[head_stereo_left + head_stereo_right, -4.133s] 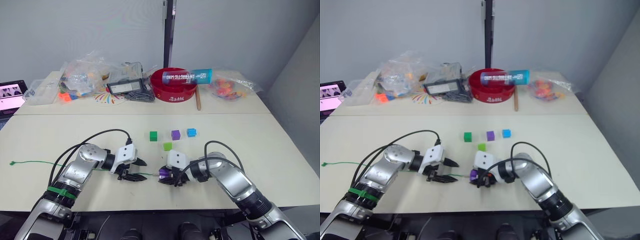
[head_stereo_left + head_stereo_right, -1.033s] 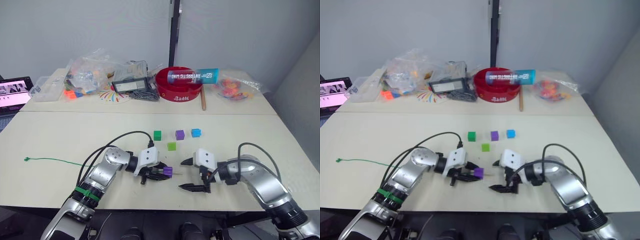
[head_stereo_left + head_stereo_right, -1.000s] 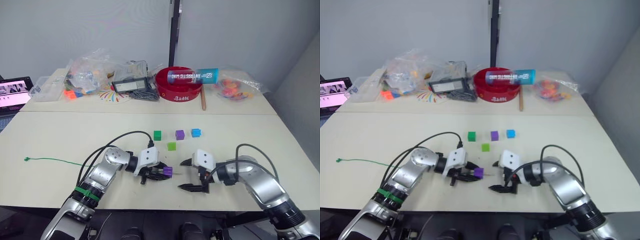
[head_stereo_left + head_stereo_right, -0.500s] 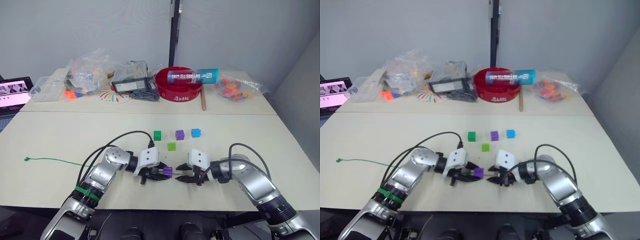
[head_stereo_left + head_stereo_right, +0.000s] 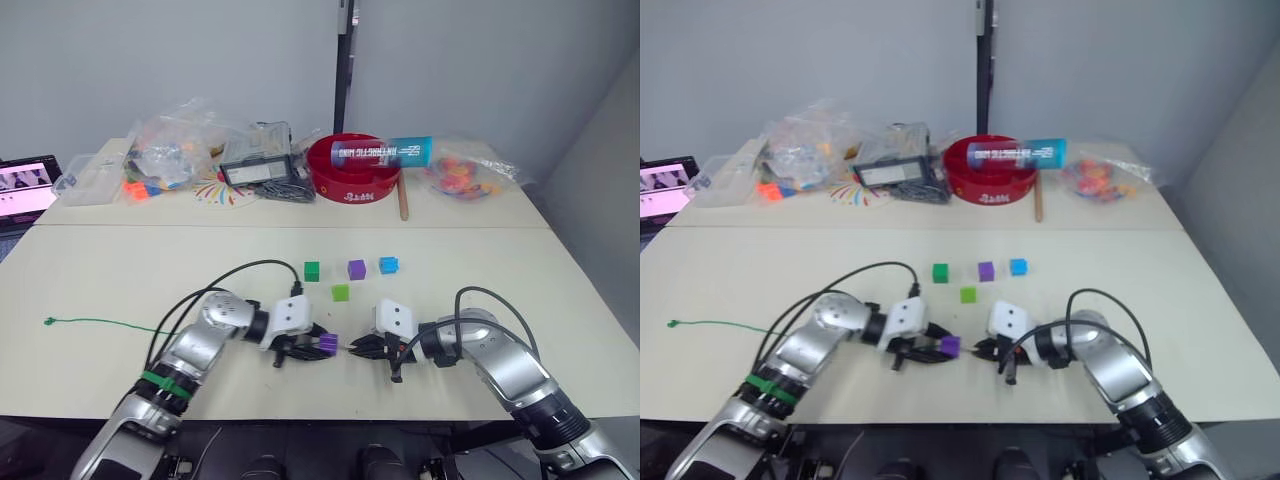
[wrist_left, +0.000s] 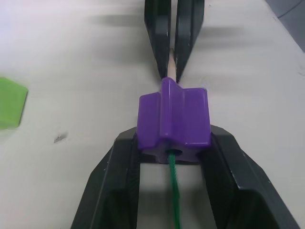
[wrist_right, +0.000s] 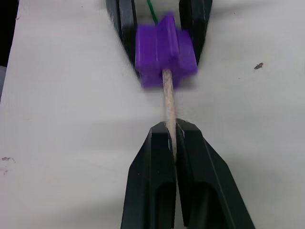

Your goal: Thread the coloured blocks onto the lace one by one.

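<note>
My left gripper (image 5: 322,346) is shut on a purple block (image 5: 327,344) near the table's front edge. The green lace (image 5: 110,324) runs from its knot at the far left into the back of this block (image 6: 173,117). Its pale stiff tip (image 7: 167,95) sticks out of the far side of the block. My right gripper (image 5: 356,349) is shut on that tip, just right of the block, fingers (image 7: 159,143) pressed together. Behind them lie a dark green block (image 5: 312,270), a purple block (image 5: 356,268), a blue block (image 5: 388,265) and a light green block (image 5: 341,292).
At the back stand a red bowl (image 5: 355,172) with a blue can (image 5: 385,152) across it, a black device (image 5: 255,172), a wooden stick (image 5: 404,200) and clear bags (image 5: 170,150) of small pieces. A screen (image 5: 20,185) sits at the far left edge.
My right gripper, open a second ago, has stayed just right of the purple block and shut on the lace tip. Four seconds ago it held that block, which the left gripper now holds.
</note>
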Controlling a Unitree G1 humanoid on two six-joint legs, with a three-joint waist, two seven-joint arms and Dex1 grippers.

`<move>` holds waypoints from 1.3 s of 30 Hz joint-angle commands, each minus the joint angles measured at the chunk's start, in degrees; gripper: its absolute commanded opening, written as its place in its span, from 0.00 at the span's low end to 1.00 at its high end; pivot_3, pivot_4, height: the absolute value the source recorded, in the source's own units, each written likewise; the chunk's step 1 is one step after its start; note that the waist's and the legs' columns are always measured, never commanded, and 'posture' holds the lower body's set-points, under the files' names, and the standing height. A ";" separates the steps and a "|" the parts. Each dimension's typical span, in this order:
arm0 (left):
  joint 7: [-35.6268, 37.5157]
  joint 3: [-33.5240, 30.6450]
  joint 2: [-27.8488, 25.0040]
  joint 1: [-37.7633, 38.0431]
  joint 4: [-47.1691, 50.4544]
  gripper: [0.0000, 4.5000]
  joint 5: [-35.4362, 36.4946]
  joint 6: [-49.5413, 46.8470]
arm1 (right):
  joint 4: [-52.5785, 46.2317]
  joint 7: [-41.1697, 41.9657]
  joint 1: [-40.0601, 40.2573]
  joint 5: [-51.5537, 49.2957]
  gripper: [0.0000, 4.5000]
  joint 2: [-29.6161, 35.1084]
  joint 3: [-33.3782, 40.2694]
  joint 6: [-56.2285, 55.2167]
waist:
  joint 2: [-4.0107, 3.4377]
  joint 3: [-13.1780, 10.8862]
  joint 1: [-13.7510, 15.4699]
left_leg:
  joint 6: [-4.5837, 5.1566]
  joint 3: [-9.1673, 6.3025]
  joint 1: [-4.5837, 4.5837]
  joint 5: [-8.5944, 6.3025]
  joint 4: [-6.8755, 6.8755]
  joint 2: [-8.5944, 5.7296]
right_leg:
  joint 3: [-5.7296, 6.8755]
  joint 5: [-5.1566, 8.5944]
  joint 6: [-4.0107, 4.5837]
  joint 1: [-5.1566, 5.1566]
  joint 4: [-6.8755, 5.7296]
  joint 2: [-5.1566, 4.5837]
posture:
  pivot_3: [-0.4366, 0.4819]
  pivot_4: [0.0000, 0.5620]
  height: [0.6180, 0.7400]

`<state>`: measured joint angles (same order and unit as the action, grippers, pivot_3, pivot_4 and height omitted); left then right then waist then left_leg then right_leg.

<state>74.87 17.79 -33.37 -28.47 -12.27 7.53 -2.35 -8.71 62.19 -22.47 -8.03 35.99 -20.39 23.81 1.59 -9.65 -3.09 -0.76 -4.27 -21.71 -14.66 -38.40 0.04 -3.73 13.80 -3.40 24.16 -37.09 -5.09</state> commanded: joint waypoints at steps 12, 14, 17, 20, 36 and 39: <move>13.79 -18.34 -23.82 6.00 -35.24 0.29 3.78 27.34 | 1.80 2.06 -3.09 1.47 0.00 -0.63 -1.62 -2.35 | -0.01 0.00 -0.69 | 0.00 0.05 0.09 0.00 0.06 0.05 | 0.02 0.05 0.08 -0.01 -0.03 0.01 | 0.48 0.27 0.92; 14.13 -18.55 -24.83 5.20 -38.86 0.29 3.09 29.47 | 2.15 2.25 -3.19 1.60 0.00 -0.70 -1.66 -2.66 | -0.01 0.00 -0.72 | 0.01 0.06 0.11 0.00 0.08 0.06 | 0.02 0.05 0.09 0.00 -0.05 0.02 | 0.48 0.27 0.92; 14.04 -18.29 -25.13 3.45 -42.71 0.29 1.97 30.60 | 2.80 2.46 -3.57 1.75 0.00 -0.94 -1.74 -3.06 | -0.01 0.00 -0.64 | 0.01 0.06 0.12 0.00 0.08 0.05 | 0.02 0.05 0.08 -0.01 -0.06 0.01 | 0.48 0.27 0.92; 15.93 -17.61 -24.71 2.28 -44.38 0.29 1.21 29.72 | 3.30 2.60 -3.84 2.05 0.00 -1.34 -1.82 -3.28 | -0.01 0.00 -0.71 | 0.01 0.07 0.13 0.00 0.08 0.06 | 0.02 0.05 0.08 -0.01 -0.08 0.02 | 0.48 0.27 0.92; 17.63 -13.88 -34.72 -0.19 -16.18 0.99 15.12 0.57 | 2.63 3.05 -4.28 2.17 0.00 -2.73 -1.95 -2.71 | 0.27 -0.07 -0.65 | 0.01 0.00 -0.06 -0.01 0.08 0.09 | 0.04 0.05 0.08 0.11 -0.13 0.02 | 0.48 0.27 0.92; 17.22 -14.82 -31.58 1.11 -5.42 0.99 18.34 -6.78 | 2.01 2.86 -4.90 2.18 0.00 -3.47 -2.24 -1.77 | 0.26 -0.08 -0.55 | 0.00 0.02 -0.07 -0.01 0.08 0.09 | 0.05 0.06 0.08 0.10 -0.11 0.02 | 0.48 0.27 0.92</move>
<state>92.13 3.34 -65.75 -27.86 -22.76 23.27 -5.83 -5.12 65.06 -26.32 -5.67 32.71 -22.29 21.72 1.85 -9.73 -3.64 -0.75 -4.25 -21.79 -14.67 -38.32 0.12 -3.68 13.86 -3.32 24.25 -37.19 -5.07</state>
